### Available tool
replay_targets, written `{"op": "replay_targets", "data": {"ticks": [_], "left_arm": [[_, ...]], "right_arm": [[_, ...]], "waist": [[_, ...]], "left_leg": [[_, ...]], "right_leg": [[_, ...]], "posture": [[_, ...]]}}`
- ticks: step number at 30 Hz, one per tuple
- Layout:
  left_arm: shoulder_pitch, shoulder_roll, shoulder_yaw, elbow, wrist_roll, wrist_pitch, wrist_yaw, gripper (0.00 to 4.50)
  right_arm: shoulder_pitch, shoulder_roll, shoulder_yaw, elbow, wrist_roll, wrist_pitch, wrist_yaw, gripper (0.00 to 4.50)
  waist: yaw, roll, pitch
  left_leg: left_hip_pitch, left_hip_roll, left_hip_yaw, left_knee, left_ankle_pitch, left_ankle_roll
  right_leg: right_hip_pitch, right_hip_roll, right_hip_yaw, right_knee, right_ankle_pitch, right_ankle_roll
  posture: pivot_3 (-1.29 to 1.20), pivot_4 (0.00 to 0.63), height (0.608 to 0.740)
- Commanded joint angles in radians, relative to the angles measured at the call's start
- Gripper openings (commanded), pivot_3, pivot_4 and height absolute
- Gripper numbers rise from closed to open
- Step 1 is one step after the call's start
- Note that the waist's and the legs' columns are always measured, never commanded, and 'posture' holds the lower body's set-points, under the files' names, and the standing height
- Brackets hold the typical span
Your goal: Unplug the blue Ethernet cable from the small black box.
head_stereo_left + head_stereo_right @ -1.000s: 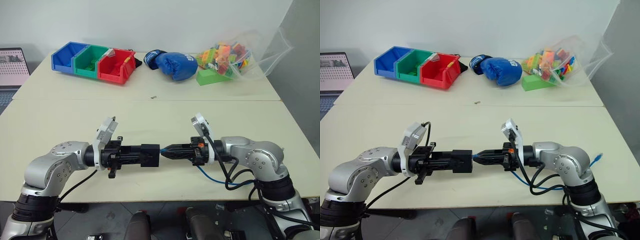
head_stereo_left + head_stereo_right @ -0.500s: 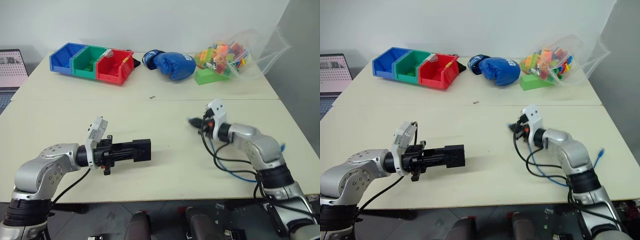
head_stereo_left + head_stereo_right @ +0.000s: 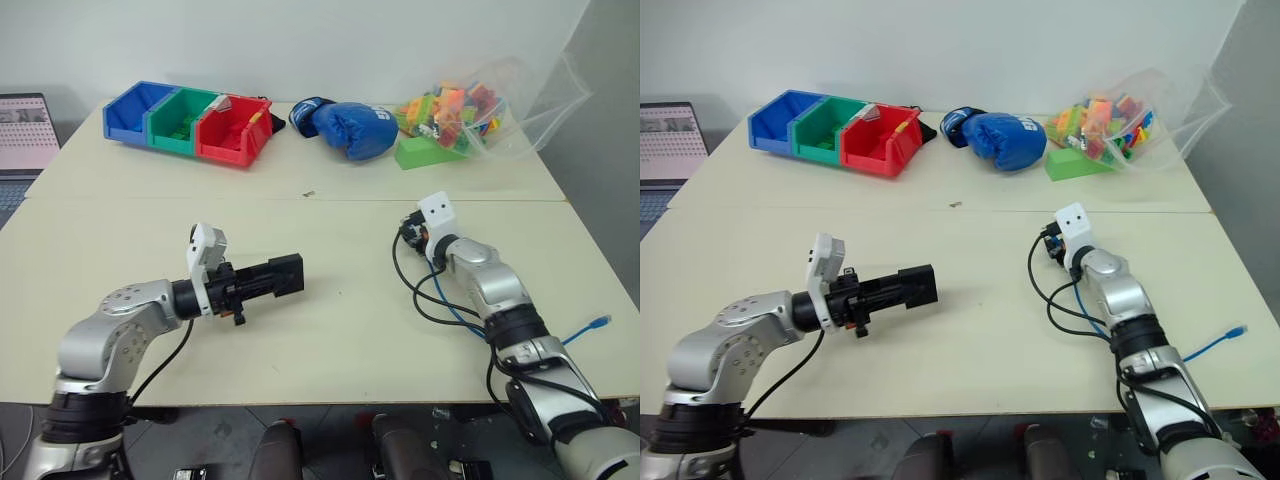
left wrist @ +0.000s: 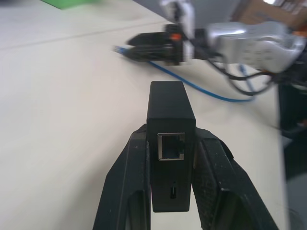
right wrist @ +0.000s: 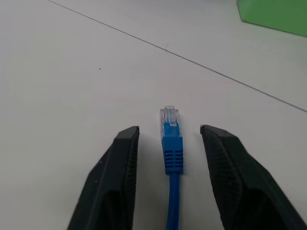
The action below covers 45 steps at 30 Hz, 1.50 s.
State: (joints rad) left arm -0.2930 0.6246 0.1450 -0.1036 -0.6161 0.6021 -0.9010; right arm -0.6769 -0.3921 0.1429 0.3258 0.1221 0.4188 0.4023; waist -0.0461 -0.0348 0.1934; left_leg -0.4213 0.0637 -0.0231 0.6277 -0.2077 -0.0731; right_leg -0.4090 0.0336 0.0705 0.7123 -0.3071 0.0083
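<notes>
Grippers first, since they sit nearest. The left gripper [image 4: 170, 211] is clamped tight on the small black box [image 4: 169, 120], one finger against each flank, holding it out level above the table [image 3: 330, 330]. That grip leaves the box's Ethernet port facing outward, and the socket is empty, so the unplugging looks done. Across from it, the right gripper [image 5: 168, 179] stands with its fingers [image 5: 112, 182] spread and nothing pinched. The plug of the blue Ethernet cable [image 5: 170, 143] lies between them on the tabletop, touching neither, which I read as a release. The cord trails back along the right arm and stays on the table, its other plug [image 3: 598, 322] lying to the right of the arm. Box and plug are well apart. Farther back sit the blue, green and red bins [image 3: 190, 122], a blue boxing glove [image 3: 345, 127] and a clear bag of coloured blocks [image 3: 470, 105], none of them involved.
</notes>
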Motion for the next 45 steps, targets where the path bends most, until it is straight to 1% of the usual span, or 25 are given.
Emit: {"op": "replay_targets", "data": {"ticks": [1,2,5,7,12,16,17,18,19,21,23,24,25,26,27,31,33,35,38,41,45], "left_arm": [[-0.073,-0.06,0.015,0.092,0.127,-0.166,0.138,0.78],[-0.092,-0.08,0.013,0.128,0.165,-0.217,0.174,0.78],[-0.152,-0.126,0.008,0.265,0.282,-0.376,0.28,0.78],[-0.204,-0.161,0.01,0.404,0.348,-0.496,0.358,0.78],[-0.308,-0.221,0.007,0.721,0.445,-0.722,0.472,0.78],[-0.36,-0.251,0.027,0.895,0.445,-0.786,0.5,0.78],[-0.363,-0.255,0.03,0.919,0.44,-0.793,0.492,1.48],[-0.364,-0.257,0.032,0.935,0.435,-0.802,0.483,1.61],[-0.357,-0.257,0.031,0.937,0.436,-0.808,0.472,1.89],[-0.347,-0.256,0.028,0.937,0.438,-0.816,0.455,2.32],[-0.318,-0.25,0.027,0.904,0.433,-0.804,0.437,2.81],[-0.283,-0.244,0.031,0.848,0.419,-0.772,0.424,3.04],[-0.24,-0.23,0.028,0.779,0.416,-0.735,0.414,3.21],[-0.184,-0.217,0.033,0.671,0.389,-0.654,0.403,3.38],[-0.14,-0.204,0.036,0.583,0.376,-0.594,0.402,3.7],[0.019,-0.14,0.052,0.252,0.345,-0.398,0.418,3.7],[0.091,-0.085,0.072,0.105,0.328,-0.3,0.408,3.7],[0.137,-0.013,0.107,0.001,0.29,-0.22,0.367,3.7],[0.15,0.075,0.162,-0.062,0.251,-0.167,0.313,3.7],[0.136,0.19,0.211,-0.084,0.175,-0.094,0.199,3.7],[0.115,0.29,0.232,-0.085,0.105,-0.019,0.089,3.7]], "right_arm": [[0.048,-0.064,0.008,-0.317,0.085,0.099,0.17,3.37],[0.061,-0.082,0.019,-0.385,0.105,0.126,0.209,3.58],[0.074,-0.094,0.032,-0.553,0.189,0.229,0.279,3.61],[0.055,-0.065,0.047,-0.656,0.261,0.315,0.296,3.61],[0.008,0.006,0.091,-0.751,0.312,0.44,0.266,3.61],[0.004,0.012,0.107,-0.767,0.312,0.473,0.256,3.61],[0.005,0.011,0.107,-0.771,0.313,0.481,0.253,3.61],[0.006,0.01,0.107,-0.774,0.313,0.488,0.251,3.61],[0.009,0.008,0.106,-0.778,0.313,0.493,0.249,3.61],[0.012,0.004,0.105,-0.785,0.312,0.5,0.245,3.61],[0.019,-0.002,0.105,-0.795,0.312,0.509,0.239,3.61],[0.025,-0.002,0.101,-0.802,0.313,0.517,0.231,3.61],[0.033,-0.002,0.097,-0.81,0.313,0.523,0.223,3.61],[0.046,0.001,0.088,-0.818,0.314,0.529,0.21,3.61],[0.058,0.003,0.08,-0.823,0.315,0.535,0.199,3.61],[0.12,-0.012,0.036,-0.856,0.324,0.55,0.17,3.61],[0.16,-0.039,-0.008,-0.87,0.333,0.555,0.168,3.61],[0.194,-0.083,-0.064,-0.87,0.342,0.555,0.177,3.61],[0.226,-0.152,-0.132,-0.858,0.36,0.553,0.203,3.61],[0.247,-0.225,-0.197,-0.836,0.384,0.557,0.239,3.61],[0.258,-0.289,-0.236,-0.808,0.41,0.556,0.274,3.61]], "waist": [[0.004,0.001,0.0],[0.005,0.001,0.0],[0.001,0.001,0.0],[0.001,0.001,0.0],[0.007,0.0,0.0],[0.016,-0.001,0.0],[0.017,-0.001,-0.001],[0.016,-0.001,-0.001],[0.015,-0.001,-0.001],[0.015,-0.001,-0.001],[0.014,-0.001,-0.001],[0.014,-0.001,-0.001],[0.011,-0.001,-0.001],[0.007,-0.001,-0.001],[0.002,-0.001,-0.001],[-0.006,-0.001,-0.001],[-0.007,-0.001,-0.001],[-0.007,-0.001,-0.001],[0.0,-0.001,0.0],[-0.001,-0.001,0.0],[-0.005,-0.002,0.0]], "left_leg": [[0.0,0.0,0.0,0.0,0.0,0.0],[0.0,0.0,0.0,0.0,0.0,0.0],[0.001,0.0,0.0,0.0,0.0,0.0],[0.001,0.001,0.0,0.0,0.0,0.0],[0.001,0.0,0.0,0.001,0.0,0.0],[-0.001,-0.001,0.0,0.002,0.0,0.0],[-0.001,-0.001,-0.001,0.002,0.0,0.0],[-0.001,-0.001,-0.001,0.002,0.0,0.0],[0.0,-0.001,0.0,0.002,0.0,0.0],[0.0,-0.001,-0.001,0.002,0.0,0.0],[0.0,-0.001,-0.001,0.002,0.0,0.0],[0.0,-0.001,-0.001,0.002,0.0,0.0],[0.0,-0.001,-0.001,0.001,0.0,0.0],[0.0,0.0,0.0,0.001,0.0,0.0],[0.0,0.0,0.0,0.001,0.0,0.0],[0.001,0.001,-0.001,0.001,0.0,0.0],[0.001,0.0,-0.002,0.001,0.0,0.0],[0.002,0.0,-0.002,0.001,0.0,0.0],[0.002,0.0,-0.003,0.001,0.0,0.0],[0.003,0.0,-0.001,0.001,0.0,0.0],[0.004,0.001,0.0,0.0,0.0,0.0]], "right_leg": [[0.0,0.0,0.0,0.0,0.0,0.001],[0.0,0.0,-0.001,0.001,0.0,0.001],[0.0,0.001,-0.001,0.001,0.0,0.001],[0.0,0.001,-0.001,0.001,0.0,0.0],[0.001,0.0,-0.002,0.001,0.001,-0.001],[0.001,0.0,-0.003,0.0,0.001,-0.001],[0.001,0.0,-0.004,0.0,0.001,-0.001],[0.001,-0.001,-0.004,0.0,0.001,0.0],[0.001,-0.001,-0.004,0.0,0.002,0.0],[0.001,0.0,-0.004,0.0,0.001,0.0],[0.001,0.0,-0.004,0.0,0.001,0.0],[0.001,0.0,-0.005,0.001,0.001,0.0],[0.001,0.0,-0.004,0.0,0.001,0.0],[0.001,0.0,-0.004,0.0,0.002,0.0],[0.002,0.0,-0.003,0.001,0.002,0.0],[0.002,-0.001,-0.002,0.001,0.001,0.0],[0.002,-0.001,-0.002,0.001,0.0,0.002],[0.003,-0.001,-0.001,0.001,-0.001,0.003],[0.003,-0.001,-0.002,0.001,-0.001,0.004],[0.003,-0.001,-0.002,0.001,-0.001,0.004],[0.003,0.0,-0.002,0.0,-0.002,0.004]], "posture": [[0.0,0.15,0.74],[0.0,0.15,0.74],[0.0,0.15,0.74],[0.0,0.15,0.74],[0.0,0.15,0.74],[0.0,0.15,0.74],[0.0,0.15,0.74],[0.0,0.15,0.74],[0.0,0.15,0.74],[0.0,0.15,0.74],[0.0,0.15,0.74],[0.0,0.15,0.74],[0.0,0.15,0.74],[0.0,0.15,0.74],[0.0,0.15,0.74],[0.0,0.15,0.74],[0.0,0.15,0.74],[0.0,0.15,0.74],[0.0,0.15,0.74],[0.0,0.15,0.74],[0.0,0.15,0.74]]}}
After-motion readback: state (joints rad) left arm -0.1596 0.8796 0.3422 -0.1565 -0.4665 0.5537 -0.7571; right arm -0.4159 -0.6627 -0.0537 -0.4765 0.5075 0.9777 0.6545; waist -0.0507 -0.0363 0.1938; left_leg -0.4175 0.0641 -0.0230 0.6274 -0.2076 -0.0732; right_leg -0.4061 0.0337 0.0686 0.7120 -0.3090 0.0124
